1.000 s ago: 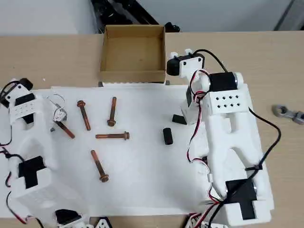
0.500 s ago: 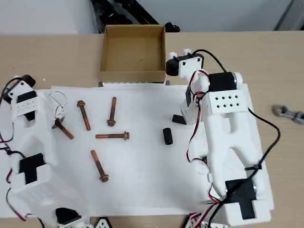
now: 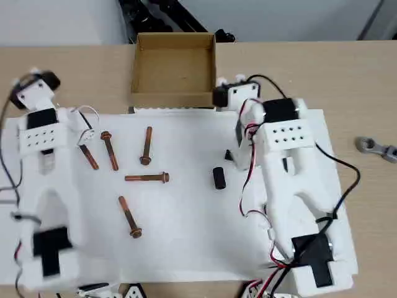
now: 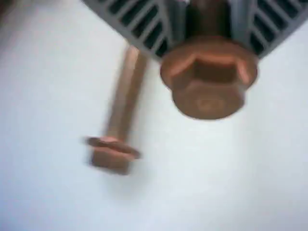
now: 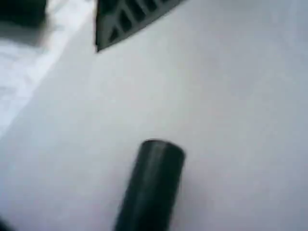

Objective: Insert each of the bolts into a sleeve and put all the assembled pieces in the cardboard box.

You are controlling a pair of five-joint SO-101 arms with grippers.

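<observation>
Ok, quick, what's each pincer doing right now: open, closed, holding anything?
Left pincer: closed, holding a bolt.
Right pincer: open, holding nothing.

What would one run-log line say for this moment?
left gripper: shut on bolt | right gripper: near sleeve | mat: four loose bolts | cardboard box: empty

Light-wood table (image 3: 347, 68) w/ white sheet (image 3: 186, 242) over its middle down to 6 o'clock, small metal bit (image 3: 374, 148) lying on bare wood at 3 o'clock, dark gear (image 3: 155, 15) past far edge at 12, pale surface (image 3: 62, 18) at 11, grey surface (image 3: 279, 18) at 1, even soft light.
</observation>
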